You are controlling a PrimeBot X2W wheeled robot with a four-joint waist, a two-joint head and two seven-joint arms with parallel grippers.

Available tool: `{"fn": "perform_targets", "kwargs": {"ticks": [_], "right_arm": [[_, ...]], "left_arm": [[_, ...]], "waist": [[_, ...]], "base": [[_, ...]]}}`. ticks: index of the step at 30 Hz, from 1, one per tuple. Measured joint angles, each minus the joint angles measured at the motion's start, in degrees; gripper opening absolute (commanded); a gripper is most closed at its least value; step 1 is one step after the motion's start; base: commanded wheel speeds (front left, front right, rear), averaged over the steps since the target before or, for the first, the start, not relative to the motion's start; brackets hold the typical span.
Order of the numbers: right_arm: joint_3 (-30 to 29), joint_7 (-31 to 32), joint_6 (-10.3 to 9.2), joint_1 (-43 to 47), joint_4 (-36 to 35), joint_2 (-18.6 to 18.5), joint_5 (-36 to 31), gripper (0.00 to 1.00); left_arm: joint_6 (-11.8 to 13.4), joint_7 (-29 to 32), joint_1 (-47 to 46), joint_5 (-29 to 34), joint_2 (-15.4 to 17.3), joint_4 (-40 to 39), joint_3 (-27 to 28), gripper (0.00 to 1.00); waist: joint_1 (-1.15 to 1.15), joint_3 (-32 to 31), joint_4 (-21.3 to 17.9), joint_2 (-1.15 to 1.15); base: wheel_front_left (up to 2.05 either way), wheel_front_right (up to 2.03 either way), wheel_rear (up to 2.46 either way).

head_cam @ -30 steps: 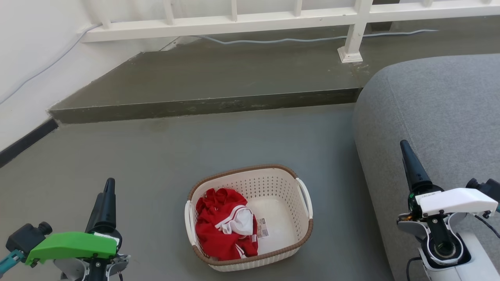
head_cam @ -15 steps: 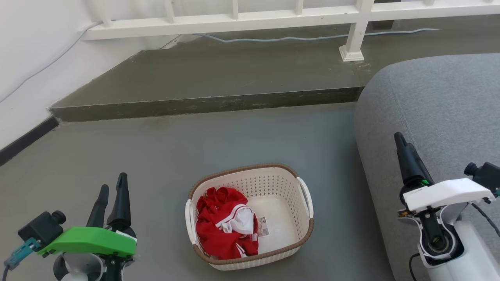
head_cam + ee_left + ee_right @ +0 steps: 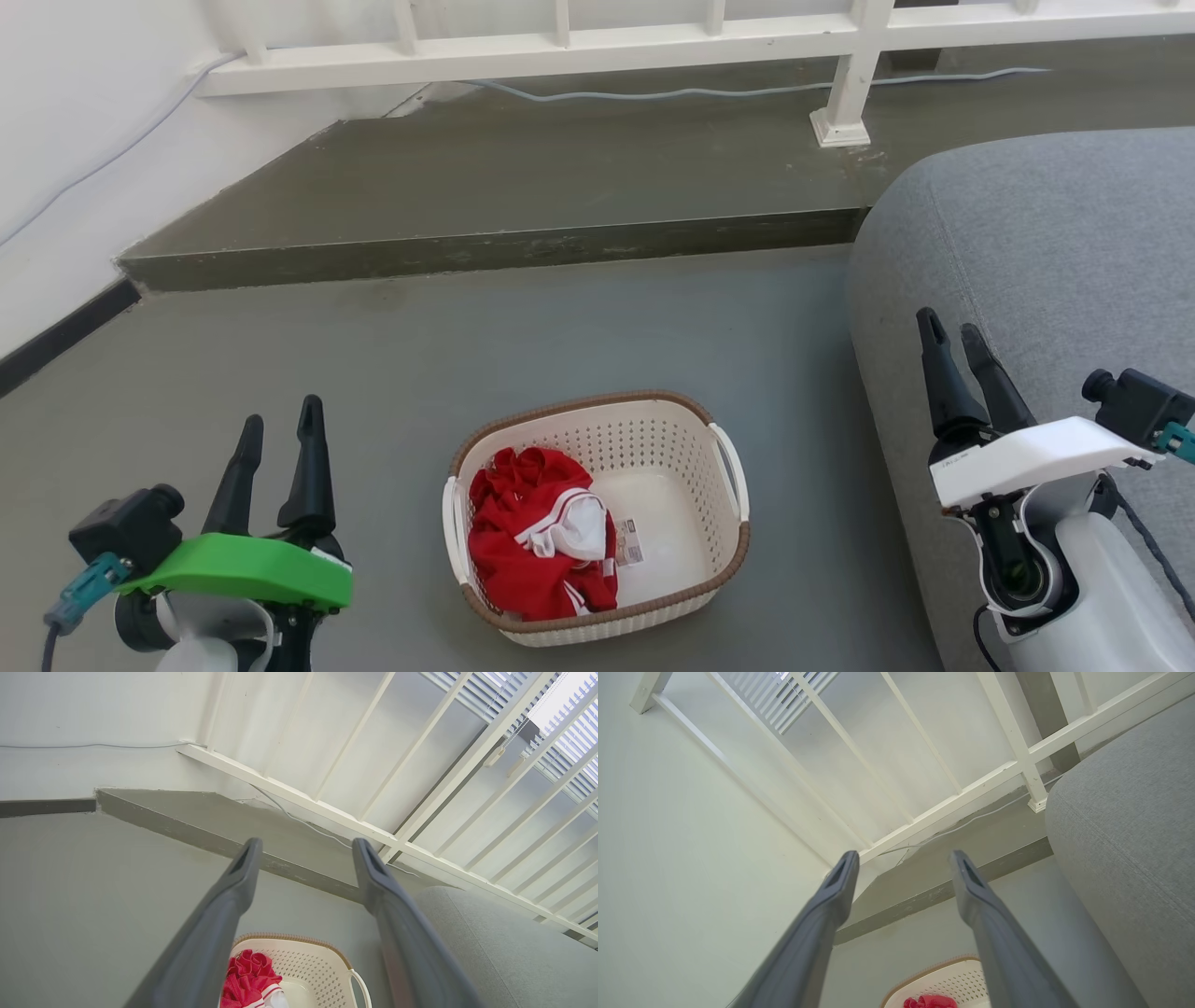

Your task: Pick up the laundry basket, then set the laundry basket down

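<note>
- My left hand [image 3: 282, 413] hovered over the grey floor [image 3: 373, 373] to the left of the laundry basket [image 3: 644, 441]. Its two fingers [image 3: 311, 448] were spread and held nothing.
- My right hand [image 3: 948, 324] hung to the basket's right, also spread and empty, in front of the grey sofa [image 3: 1046, 252].
- The sofa's rounded edge stood near the basket's right side, with a strip of floor between them.
- Beyond the basket rose a low step [image 3: 523, 177]. A white railing [image 3: 560, 47] stood on it, and one pale cable [image 3: 653, 93] ran along the railing's foot.
- The basket sat upright on the floor between my hands, apart from both. It had cream perforated walls and a brown woven-look rim.
- I counted one basket, two white side handles [image 3: 728, 471], one red garment [image 3: 523, 551] with white trim heaped in the left half, and one small label [image 3: 627, 543] on the bare bottom.
</note>
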Motion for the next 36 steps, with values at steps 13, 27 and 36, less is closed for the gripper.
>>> {"fn": "perform_targets", "kwargs": {"ticks": [13, 27, 36], "right_arm": [[1.5, -2.3, -1.23, 0.0, -0.4, 0.0, -9.2, 1.0], [2.9, -5.1, -1.44, -1.2, -1.7, 0.0, -19.7, 1.0], [2.7, -5.9, -1.37, -1.5, -2.0, 0.1, -22.6, 1.0]], "left_arm": [[0.3, -2.6, -0.6, 8.9, -0.1, -1.7, -1.2, 1.0], [0.9, -5.6, -1.4, 19.8, -0.1, -3.4, -2.3, 1.0], [0.9, -6.2, -1.7, 22.4, -0.1, -3.8, -2.7, 1.0]], "waist": [[0.0, 0.3, 0.0, 0.0], [0.0, 1.1, -0.1, 0.0], [0.0, 1.2, -0.2, 0.0]], "base": [[0.0, 0.0, 0.0], [0.0, 0.0, 0.0], [0.0, 0.0, 0.0]]}}
